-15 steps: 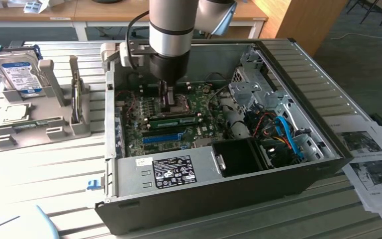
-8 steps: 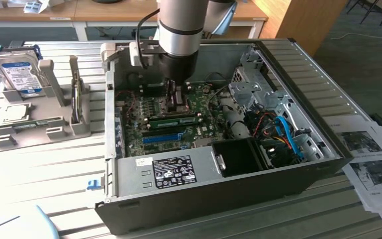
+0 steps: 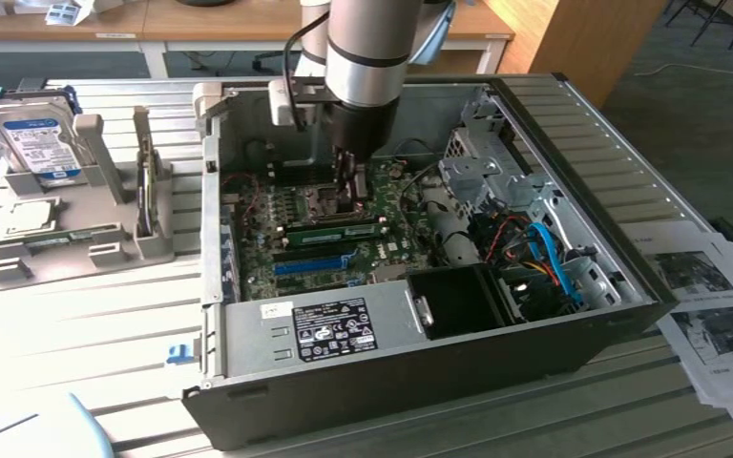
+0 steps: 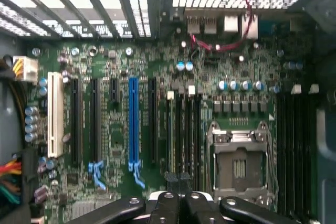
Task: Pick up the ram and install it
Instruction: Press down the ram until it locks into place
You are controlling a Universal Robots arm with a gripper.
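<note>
The ram [image 3: 335, 231] is a thin green strip standing on edge in a slot on the motherboard [image 3: 293, 205], between the CPU socket [image 3: 328, 197] and the bright blue slot [image 3: 312, 264]. In the wrist view a greenish edge [image 4: 170, 129] shows in one of the dark memory slots beside the blue slot [image 4: 133, 124]. My gripper [image 3: 352, 191] hangs inside the open computer case [image 3: 392, 377], just above the ram and the socket. In the wrist view, my gripper [image 4: 178, 179] has its black fingertips pressed together with nothing between them.
A silver hard drive with a blue label [image 3: 35, 138] leans in a grey holder [image 3: 54, 250] at the exterior view's left. Drive cage [image 3: 488, 162], black fan shroud [image 3: 469, 298] and blue cables [image 3: 552, 262] crowd the case's right side. Printed sheets [image 3: 713, 315] lie at the right.
</note>
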